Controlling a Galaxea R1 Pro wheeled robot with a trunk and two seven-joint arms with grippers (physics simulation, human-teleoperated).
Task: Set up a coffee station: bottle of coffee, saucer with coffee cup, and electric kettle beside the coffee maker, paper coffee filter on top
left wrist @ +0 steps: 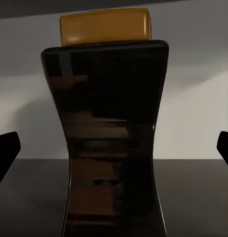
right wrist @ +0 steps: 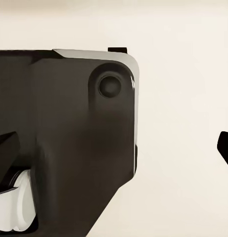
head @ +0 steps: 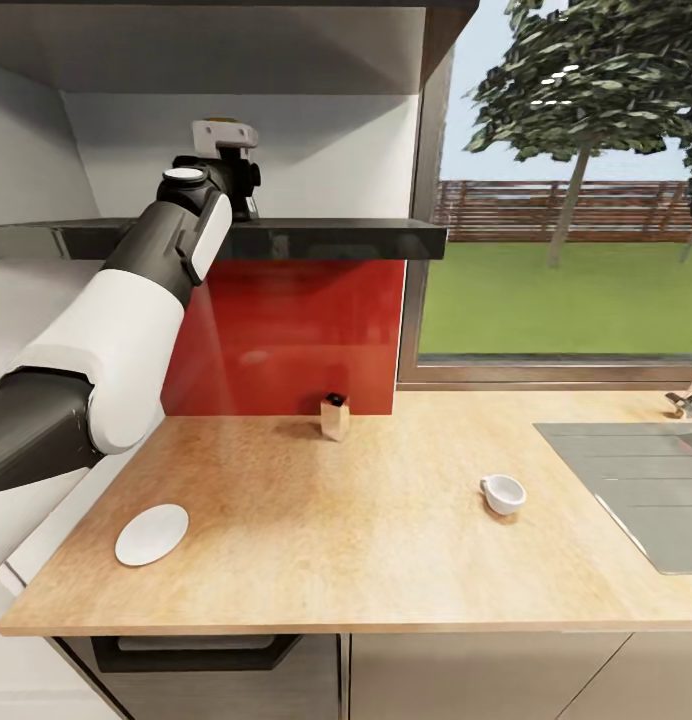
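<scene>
Reaching up to the glossy black shelf [head: 326, 238], the left arm, a smooth white shell over dark joints, ends at the left gripper [head: 229, 150], which sits just above the shelf's near edge against the pale wall. From the left wrist camera the bottle of coffee [left wrist: 111, 148] stands upright on the shelf straight ahead, a dark, shiny, waisted body that narrows in the middle and flares again toward its base, topped by a flat amber cap [left wrist: 105, 25] with rounded corners. The two dark fingertips [left wrist: 5, 153] show at either side of that view, well apart, with the bottle between them and clear space on both sides, so the jaws stand wide open and hold nothing. In the head view the bottle is mostly hidden behind the gripper, with only a sliver of its cap showing above it. Below, the countertop [head: 386, 560] is pale matte wood grain, backed by a glossy red panel [head: 306, 330]. A flat round white saucer [head: 151, 533] lies near the left front edge; a small white coffee cup [head: 504, 494] sits well to the right of it, near a grey recessed sink [head: 646, 480]. A small tan block with a black top [head: 334, 415] stands by the red panel. The right wrist camera shows a dark rounded robot part [right wrist: 69, 138] against a cream surface, with the right gripper's [right wrist: 118, 153] fingertips spread far apart and empty.
</scene>
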